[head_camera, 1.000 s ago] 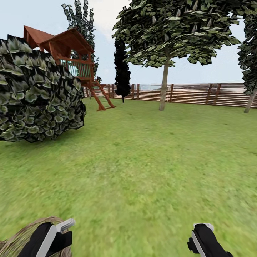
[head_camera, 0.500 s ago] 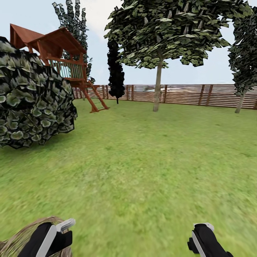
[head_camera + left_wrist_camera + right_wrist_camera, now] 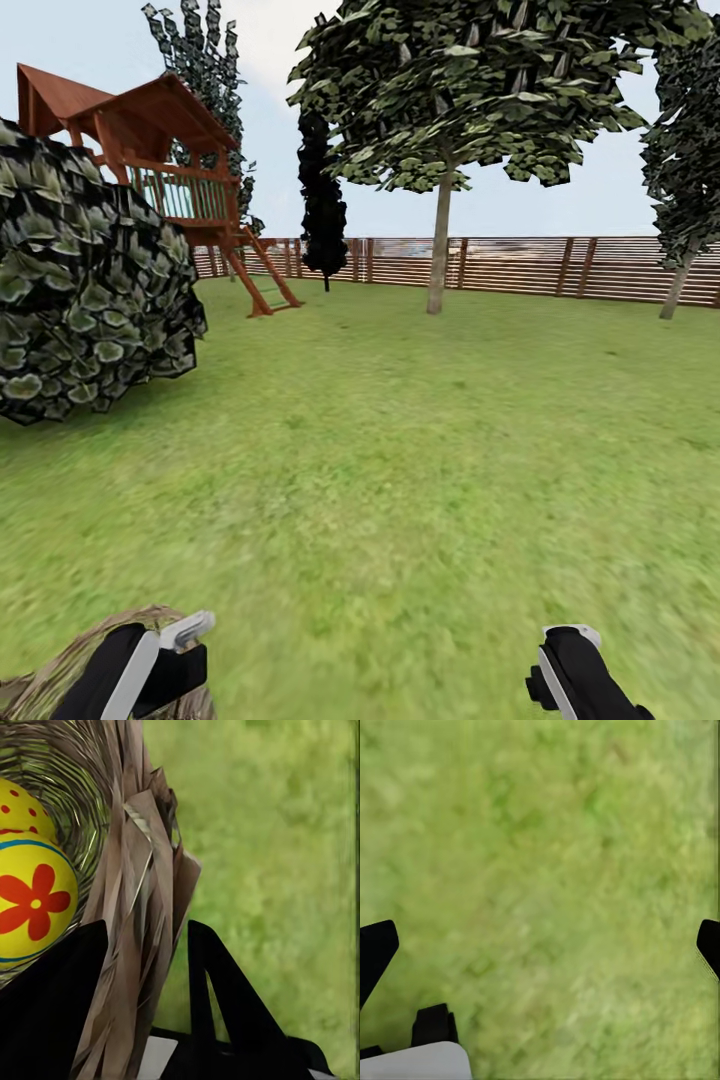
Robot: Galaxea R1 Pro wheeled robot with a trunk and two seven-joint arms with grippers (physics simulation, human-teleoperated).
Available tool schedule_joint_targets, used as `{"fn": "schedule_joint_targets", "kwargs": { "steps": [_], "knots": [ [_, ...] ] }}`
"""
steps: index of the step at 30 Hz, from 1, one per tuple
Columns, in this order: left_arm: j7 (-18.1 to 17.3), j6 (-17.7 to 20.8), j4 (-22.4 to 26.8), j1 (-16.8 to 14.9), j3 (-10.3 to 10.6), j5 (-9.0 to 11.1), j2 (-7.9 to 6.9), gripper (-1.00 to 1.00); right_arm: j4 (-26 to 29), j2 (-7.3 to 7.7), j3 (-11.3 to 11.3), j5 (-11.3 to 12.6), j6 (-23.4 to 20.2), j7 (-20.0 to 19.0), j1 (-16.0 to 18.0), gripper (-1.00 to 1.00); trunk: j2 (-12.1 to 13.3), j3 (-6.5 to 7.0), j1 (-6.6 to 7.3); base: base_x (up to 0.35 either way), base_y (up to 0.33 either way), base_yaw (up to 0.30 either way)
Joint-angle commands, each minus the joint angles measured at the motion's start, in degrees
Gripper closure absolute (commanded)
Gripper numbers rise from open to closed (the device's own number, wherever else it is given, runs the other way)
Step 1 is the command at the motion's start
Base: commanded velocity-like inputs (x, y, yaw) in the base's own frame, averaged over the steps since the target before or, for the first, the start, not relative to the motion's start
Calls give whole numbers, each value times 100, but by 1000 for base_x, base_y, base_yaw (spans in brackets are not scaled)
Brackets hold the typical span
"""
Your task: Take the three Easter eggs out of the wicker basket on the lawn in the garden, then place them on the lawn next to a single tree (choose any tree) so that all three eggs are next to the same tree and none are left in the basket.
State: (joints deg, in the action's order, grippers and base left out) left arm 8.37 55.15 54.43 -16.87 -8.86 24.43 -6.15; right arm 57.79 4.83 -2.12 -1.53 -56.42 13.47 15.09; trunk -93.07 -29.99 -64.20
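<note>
Left wrist view shows my left pincer [image 3: 142,967] clamped on the rim of the round brown wicker basket [image 3: 142,870], one finger inside and one outside. Two yellow Easter eggs [image 3: 30,907] with red dots and a red flower lie inside it, touching. From the head view I see the basket [image 3: 60,665] at the near left, under my left arm, above the mottled green lawn [image 3: 400,480]. My right pincer [image 3: 540,945] hangs spread wide over bare grass. Far ahead a tall grey-trunked leafy tree [image 3: 440,250] stands before the brown slatted wooden fence [image 3: 560,265].
</note>
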Motion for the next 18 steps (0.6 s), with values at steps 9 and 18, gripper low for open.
{"fn": "schedule_joint_targets", "kwargs": {
  "steps": [9,18],
  "knots": [
    [59,39,19,-6,-6,-78,-7,100,4,-8,10,-9,-18,-11,3,-100,-3,7,-2,281,-166,-124],
    [50,43,24,-8,-4,-78,-7,100,4,-8,5,-14,-18,-6,3,-100,157,80,85,283,-161,-122]
  ]
}}
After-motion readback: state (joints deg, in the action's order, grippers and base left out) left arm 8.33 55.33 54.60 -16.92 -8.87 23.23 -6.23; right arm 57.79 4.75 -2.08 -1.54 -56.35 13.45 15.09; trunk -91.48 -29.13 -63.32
